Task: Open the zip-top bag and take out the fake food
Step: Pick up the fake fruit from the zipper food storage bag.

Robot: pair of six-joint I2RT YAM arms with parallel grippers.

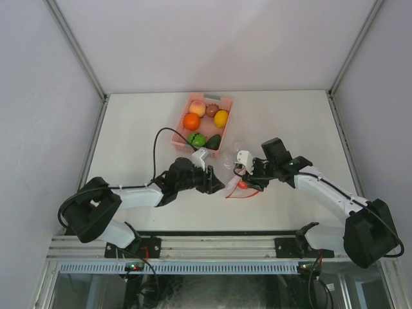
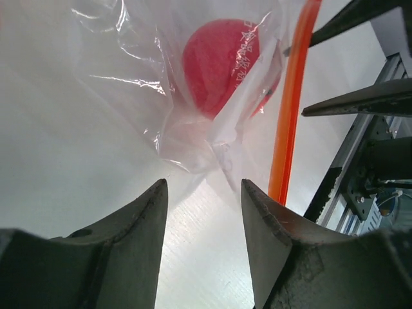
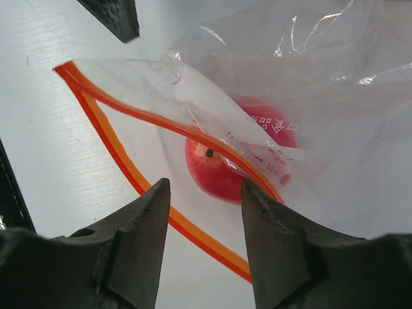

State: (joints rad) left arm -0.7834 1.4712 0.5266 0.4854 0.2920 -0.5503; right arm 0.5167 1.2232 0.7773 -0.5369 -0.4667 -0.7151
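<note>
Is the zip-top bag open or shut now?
Open: on the zip-top bag, the orange zipper strips stand apart, and a red fruit shows between them.

I see the zip-top bag point(image 3: 335, 96) near the middle of the table's point(image 1: 129, 129) front edge, one fake food piece point(image 3: 215, 177) inside. My left gripper point(image 2: 203, 187) sits just left of it and my right gripper point(image 3: 203, 187) just right. Behind the bag, the basket point(image 1: 217, 96) holds the other pieces point(image 1: 191, 121).

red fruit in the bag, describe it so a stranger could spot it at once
On the white table, between the left gripper and right gripper, lies a clear crinkly zip-top bag with an orange zipper strip. The glossy red round fruit sits inside it, the only bagged piece; the others are in the pink slotted basket behind.
</note>
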